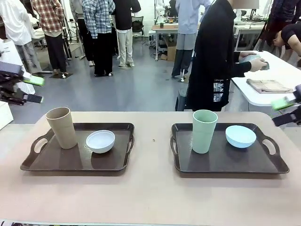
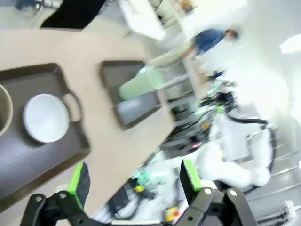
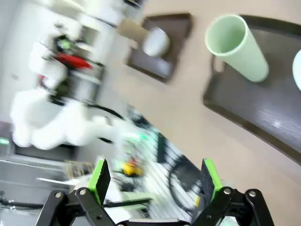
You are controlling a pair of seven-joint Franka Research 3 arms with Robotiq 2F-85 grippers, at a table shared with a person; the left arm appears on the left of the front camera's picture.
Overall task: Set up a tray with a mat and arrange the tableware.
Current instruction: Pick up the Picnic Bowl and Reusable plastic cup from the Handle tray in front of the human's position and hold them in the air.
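1. On the table (image 1: 150, 197): two dark handled trays side by side, the left tray (image 1: 56, 162) toward the left edge and the right tray (image 1: 221, 162) toward the right edge.
2. In the left tray: upright tan cup (image 1: 61, 127) at its far left corner; white bowl (image 1: 100, 141) just beside, not touching.
3. In the right tray: upright pale green cup (image 1: 204, 131) near its left edge; light blue bowl (image 1: 241, 136) just beside, toward its far right corner.
4. Raised beyond the table's left edge: left gripper (image 1: 34, 89), released, jaws spread wide, grasping nothing.
5. Raised beyond the table's right edge: right gripper (image 1: 286, 111), likewise released and empty.
6. Beyond the far edge: person (image 1: 214, 61) in dark coat, reaching toward another table.
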